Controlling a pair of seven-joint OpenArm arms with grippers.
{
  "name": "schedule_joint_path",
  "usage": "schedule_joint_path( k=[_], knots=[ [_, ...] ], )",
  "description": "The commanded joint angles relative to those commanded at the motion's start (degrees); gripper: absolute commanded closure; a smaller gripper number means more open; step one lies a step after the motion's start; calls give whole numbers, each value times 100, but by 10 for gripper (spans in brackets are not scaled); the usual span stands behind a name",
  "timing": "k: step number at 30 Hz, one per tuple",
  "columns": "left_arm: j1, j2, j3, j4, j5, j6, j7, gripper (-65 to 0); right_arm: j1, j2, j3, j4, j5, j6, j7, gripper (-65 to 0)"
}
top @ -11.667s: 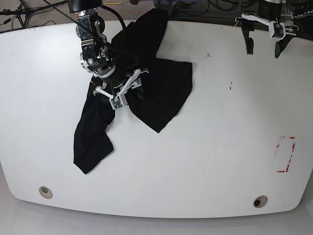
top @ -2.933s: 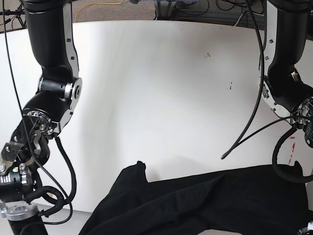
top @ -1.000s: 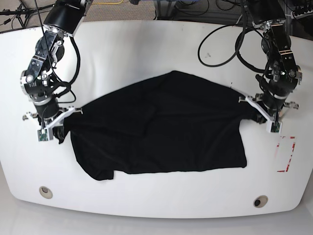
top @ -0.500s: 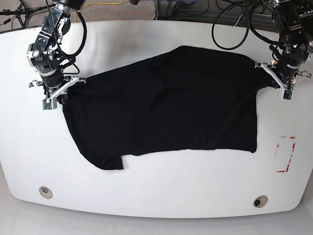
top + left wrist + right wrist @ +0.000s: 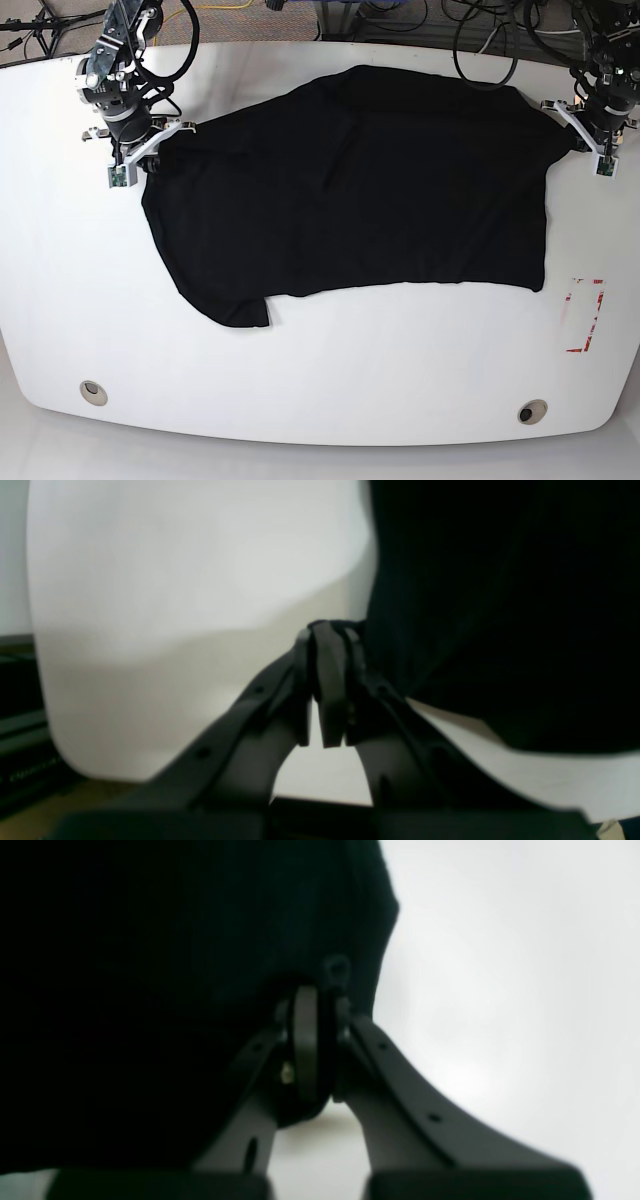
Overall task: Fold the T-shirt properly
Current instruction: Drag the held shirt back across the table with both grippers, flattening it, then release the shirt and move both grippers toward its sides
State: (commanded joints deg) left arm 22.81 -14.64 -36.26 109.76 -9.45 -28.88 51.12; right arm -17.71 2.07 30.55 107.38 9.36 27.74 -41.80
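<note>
So the T-shirt (image 5: 350,190) is lying spread across the far half of the white bench (image 5: 400,360), a big floppy sheet of matte black cloth with soft shallow wrinkles running through it. Its outline is pretty irregular: the near hem is running roughly straight on the base view's right, then stepping down to a little flap poking toward the near edge on that view's left. I'm not making out any lettering or marks from here, it's all reading as flat black.

Both arms are pinching it at opposite ends. The right gripper (image 5: 128,166), white-framed, is sitting at the far corner on the base view's left, and its wrist camera is showing the 2 dark, smooth plastic fingers (image 5: 305,1040) pressed together with black fabric bunched around them, so it's clamped on the shirt (image 5: 150,990). The left gripper (image 5: 596,150) is doing the same at the opposite far corner; in its wrist view the fingers (image 5: 327,680) are closed narrow on a thin fold at the shirt's edge (image 5: 500,605), with the cloth draping off to one side.

The bench is glossy, smooth, with rounded corners, 2 small round holes near the front edge (image 5: 93,391) (image 5: 532,411), and a red rectangular outline (image 5: 584,315) marked near the left arm's side.
</note>
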Motion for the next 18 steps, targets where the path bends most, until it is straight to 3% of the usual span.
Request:
schedule_joint_path(
  k=[3,6,8,11,15,18],
  knots=[
    [0,0,0,0,0,0,9,0,-53,-79,-9,0,0,0,0,-70],
    [0,0,18,0,0,-9,18,-8,-53,-88,-9,18,0,0,0,-228],
    [0,0,18,9,0,-9,26,-97,-53,-88,-9,35,26,0,0,-361],
    [0,0,0,9,0,-9,26,-246,-44,-88,-9,35,35,0,0,-455],
    [9,0,-9,9,0,0,26,-460,-26,-88,-9,44,35,0,0,-472],
    [9,0,-9,9,9,18,26,-542,70,-88,-9,44,44,0,0,-472]
  ],
)
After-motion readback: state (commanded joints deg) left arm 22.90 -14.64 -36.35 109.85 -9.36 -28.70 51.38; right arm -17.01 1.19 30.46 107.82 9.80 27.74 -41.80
